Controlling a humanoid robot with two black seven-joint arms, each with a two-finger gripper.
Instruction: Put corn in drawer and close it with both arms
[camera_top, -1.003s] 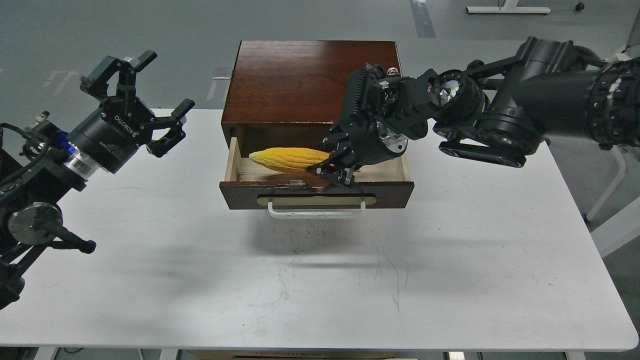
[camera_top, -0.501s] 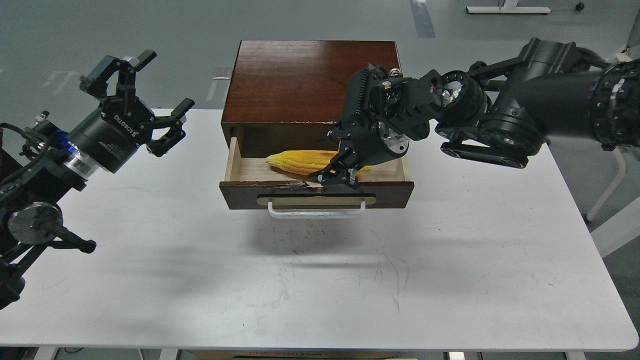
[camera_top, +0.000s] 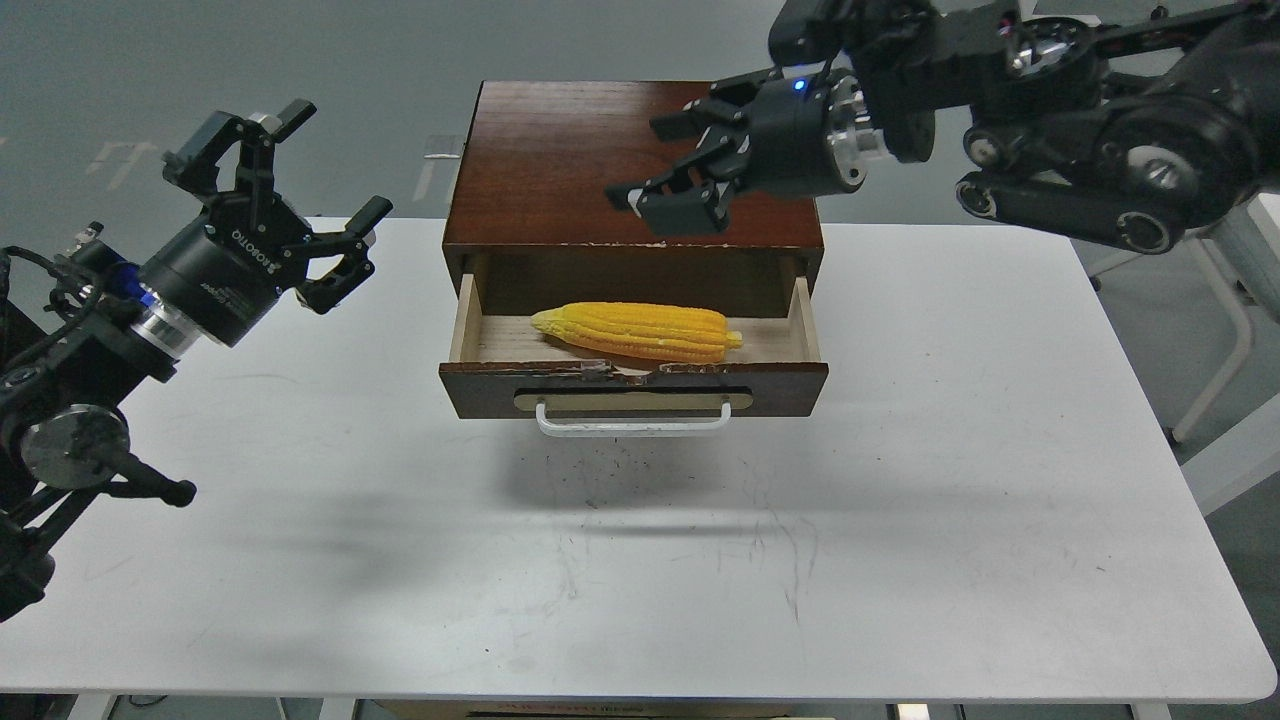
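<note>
The yellow corn (camera_top: 637, 331) lies lengthwise inside the open drawer (camera_top: 634, 389), on its pale wood floor, tapered tip to the left. The drawer's dark-brown front carries a white bar handle (camera_top: 634, 424). My right gripper (camera_top: 672, 160) is open and empty, raised above the top of the brown box (camera_top: 560, 160), clear of the corn. My left gripper (camera_top: 305, 195) is open and empty, held in the air left of the box, above the table's left part.
The box stands at the back middle of a white table (camera_top: 640, 560). Grey floor lies behind it. White frame legs (camera_top: 1225, 400) stand to the right of the table.
My right gripper has let go of the corn and lifted up and back out of the drawer to above the box top. The corn now rests in the drawer. The left arm barely moved.
</note>
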